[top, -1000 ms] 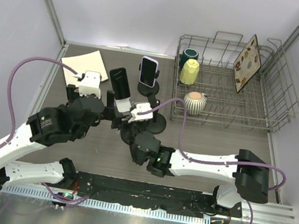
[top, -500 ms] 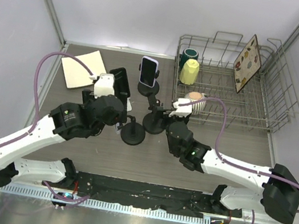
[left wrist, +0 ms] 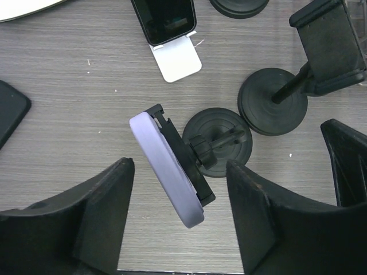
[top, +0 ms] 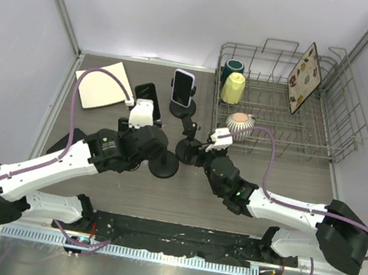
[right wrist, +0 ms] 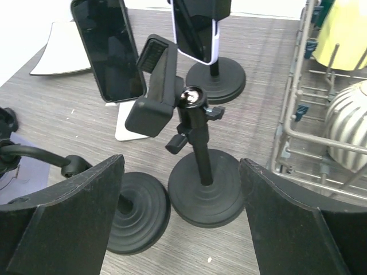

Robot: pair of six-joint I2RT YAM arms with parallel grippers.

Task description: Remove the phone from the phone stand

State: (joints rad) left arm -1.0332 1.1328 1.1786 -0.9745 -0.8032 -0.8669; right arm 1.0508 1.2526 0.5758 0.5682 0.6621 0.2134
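While the left gripper hangs at a slant over the phone stand, its jaws are spread wide, with one finger on each side of the lavender phone. Bare table shows in both gaps, so nothing is gripped. The lavender phone sits clamped in that stand's cradle, tilted over, with the round black base just beside it.

Right next to the phone stand, bases close together, is an empty stand. The right gripper sits low in front of that one — its post is framed between fingers set wide apart, and nothing is held.

Farther back from the phone stand, a black phone leans on a white holder, and another phone stands upright in a third black stand. Well off from the phone stand, past the empty one, the wire dish rack holds a yellow cup and a ribbed bowl.
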